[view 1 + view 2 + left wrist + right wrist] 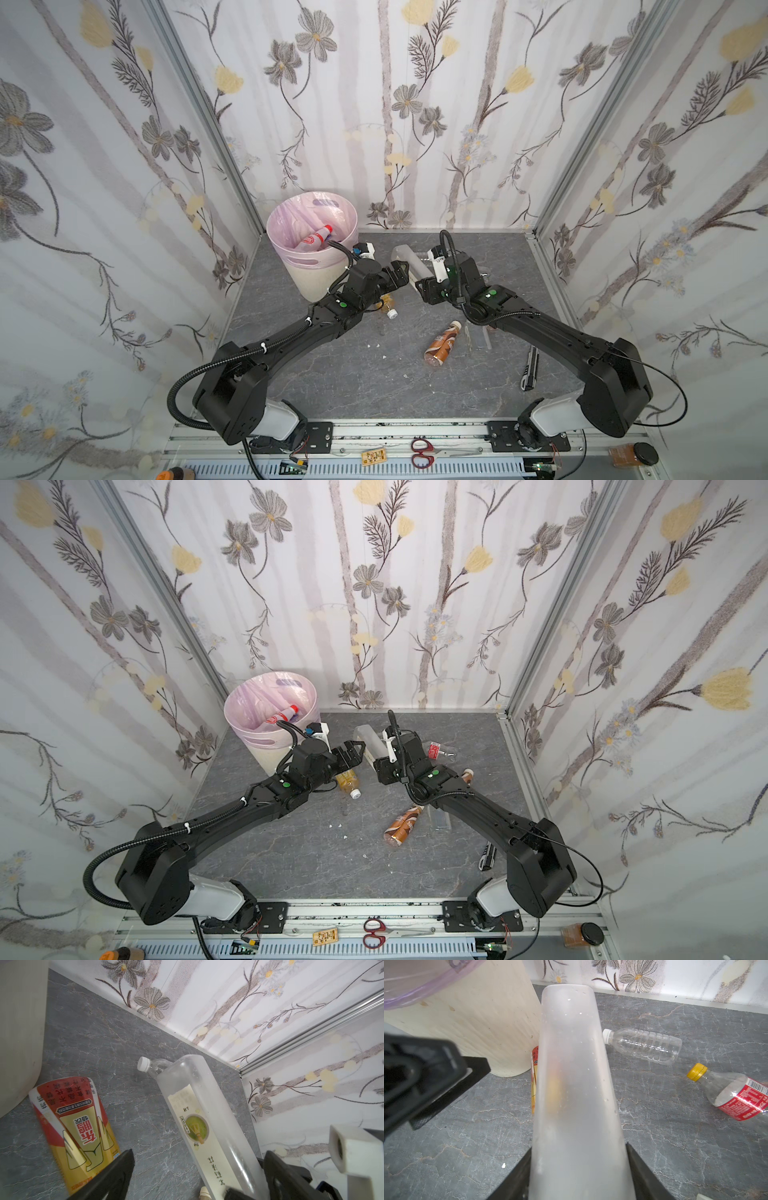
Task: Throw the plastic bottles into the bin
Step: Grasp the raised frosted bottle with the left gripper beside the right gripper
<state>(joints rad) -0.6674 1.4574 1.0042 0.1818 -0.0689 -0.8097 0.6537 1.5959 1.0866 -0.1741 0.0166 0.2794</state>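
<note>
My right gripper [578, 1147] is shut on a frosted plastic bottle [575, 1084] and holds it off the grey table, in both top views its far end pointing toward the back wall [409, 257] [368, 739]. My left gripper [198, 1155] is open, and the frosted bottle [207, 1126] is just beyond its fingertips. The cream bin [305, 280] with its pink bag stands back left and holds a red-capped bottle [318, 237]. On the table lie a clear bottle [643, 1047], a red-labelled yellow-capped one [737, 1095], a red-and-gold one [74, 1126] and a brown one [442, 343].
A black utility knife [531, 370] lies under my right arm, near a clear plastic piece [482, 336]. Red scissors [422, 451] and a small board rest on the front rail. Flowered walls close in the back and both sides.
</note>
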